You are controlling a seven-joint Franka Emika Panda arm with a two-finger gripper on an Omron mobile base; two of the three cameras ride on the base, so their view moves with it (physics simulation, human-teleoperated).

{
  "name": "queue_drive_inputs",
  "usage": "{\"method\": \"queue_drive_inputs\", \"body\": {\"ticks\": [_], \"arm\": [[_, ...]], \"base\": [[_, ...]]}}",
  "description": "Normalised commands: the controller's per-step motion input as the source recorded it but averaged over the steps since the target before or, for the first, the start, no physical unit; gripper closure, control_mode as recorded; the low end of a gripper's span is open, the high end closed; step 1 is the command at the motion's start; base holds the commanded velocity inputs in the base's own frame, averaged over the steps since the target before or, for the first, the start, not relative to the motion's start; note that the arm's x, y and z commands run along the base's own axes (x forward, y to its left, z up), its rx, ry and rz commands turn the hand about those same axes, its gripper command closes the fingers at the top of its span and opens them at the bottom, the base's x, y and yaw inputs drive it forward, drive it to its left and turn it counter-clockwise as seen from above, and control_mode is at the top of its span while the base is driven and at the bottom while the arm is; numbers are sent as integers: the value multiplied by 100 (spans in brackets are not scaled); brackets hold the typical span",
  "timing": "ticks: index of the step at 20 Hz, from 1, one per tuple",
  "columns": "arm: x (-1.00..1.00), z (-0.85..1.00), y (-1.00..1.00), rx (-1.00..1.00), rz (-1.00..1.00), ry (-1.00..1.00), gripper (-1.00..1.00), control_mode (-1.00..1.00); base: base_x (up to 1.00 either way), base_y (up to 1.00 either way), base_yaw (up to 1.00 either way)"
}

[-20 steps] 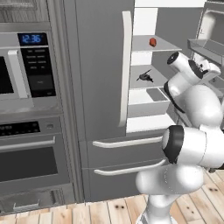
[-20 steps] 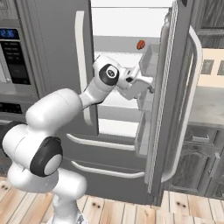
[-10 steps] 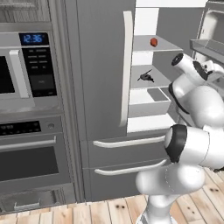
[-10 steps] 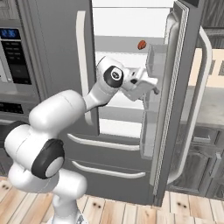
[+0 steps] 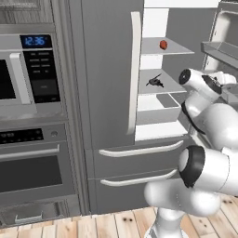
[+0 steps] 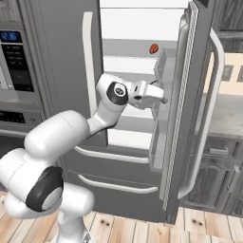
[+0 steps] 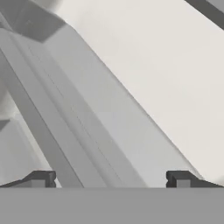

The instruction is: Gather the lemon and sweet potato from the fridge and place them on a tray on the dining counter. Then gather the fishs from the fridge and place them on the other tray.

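Note:
The fridge (image 5: 111,69) has its left door shut and its right door (image 6: 190,109) swung open. The orange-red sweet potato (image 5: 163,44) (image 6: 154,48) lies on an upper shelf. One shelf down sits a small dark thing that looks like a fish (image 5: 155,82). My gripper (image 6: 162,98) reaches across the fridge opening and is close to the white bins on the inside of the open door. In the hand view the gripper (image 7: 111,180) is open with nothing between its fingertips, facing pale panels at close range. The lemon is hidden.
A built-in microwave (image 5: 28,69) and an oven (image 5: 32,167) stand left of the fridge. Two drawers with curved handles (image 5: 139,148) sit below the fridge doors. Right of the open door there is a counter with grey cabinets (image 6: 223,156). The floor is light wood.
My hand has moved a little down, in front of the inside of the open door, and the door has swung slightly wider. The gripper has stayed open.

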Motion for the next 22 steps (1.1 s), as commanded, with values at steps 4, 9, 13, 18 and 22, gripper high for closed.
{"method": "queue_drive_inputs", "body": {"ticks": [4, 9, 13, 18, 22], "arm": [[0, 58, -32, -13, 6, -14, -100, -100], [-13, 19, -15, -21, 2, -8, -100, -100], [-4, 38, 0, -16, 0, -10, -100, -100], [2, 69, 0, -12, 0, 0, -100, -100], [1, 38, 7, -2, 0, 5, -100, -100]], "base": [[0, 0, 0], [0, 0, 0], [0, 0, 0], [0, 0, 0], [0, 0, 0]]}}
